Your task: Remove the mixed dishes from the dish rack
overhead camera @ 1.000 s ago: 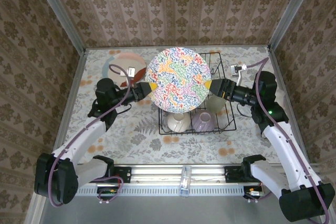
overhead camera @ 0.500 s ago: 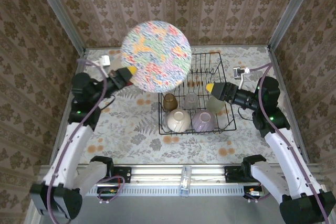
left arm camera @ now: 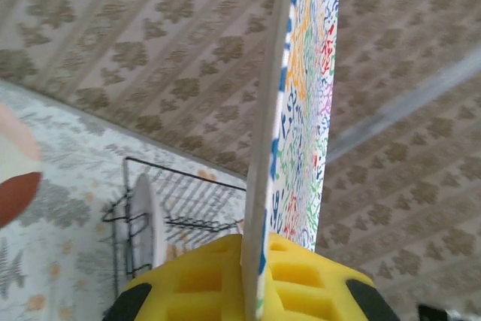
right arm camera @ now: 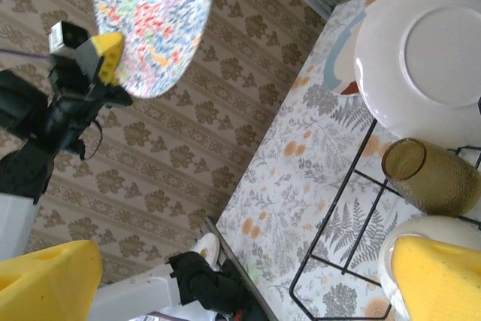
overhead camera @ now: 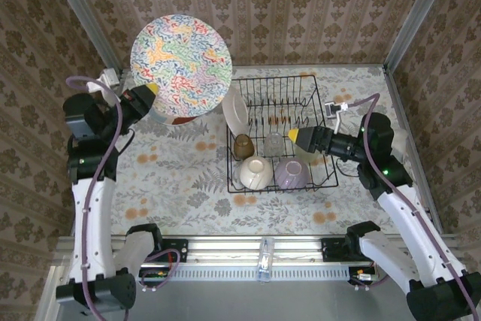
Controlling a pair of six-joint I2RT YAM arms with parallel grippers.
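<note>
Dish rack (overhead camera: 282,133), black wire, sits mid-table, a little right of centre. Contents:
- a white plate (overhead camera: 234,110) stands on edge at the rack's far-left side
- an amber cup (overhead camera: 243,146) and a clear glass (overhead camera: 275,143) are in the middle row
- a cream bowl (overhead camera: 254,173) and a lilac bowl (overhead camera: 291,174) sit side by side along the near edge

Patterned plate (overhead camera: 180,58) is out of the rack, held high over the far-left corner of the table. The left gripper (overhead camera: 146,94) pinches its near-left rim between yellow fingers.

Beneath it on the floral table (overhead camera: 173,186) lies another plate with a pastel and red-brown rim (overhead camera: 176,119), mostly covered.

Right gripper (overhead camera: 297,135) hangs over the rack's right side with its jaws spread wide and nothing between them.

View differences:
- Overhead, the patterned plate shows its full round decorated face, turned up toward the camera.
- The left wrist view shows the same plate edge-on, a thin line rising straight out of the fingers, decorated side to the right.
- The right wrist view shows the white plate's plain back and foot ring.
</note>
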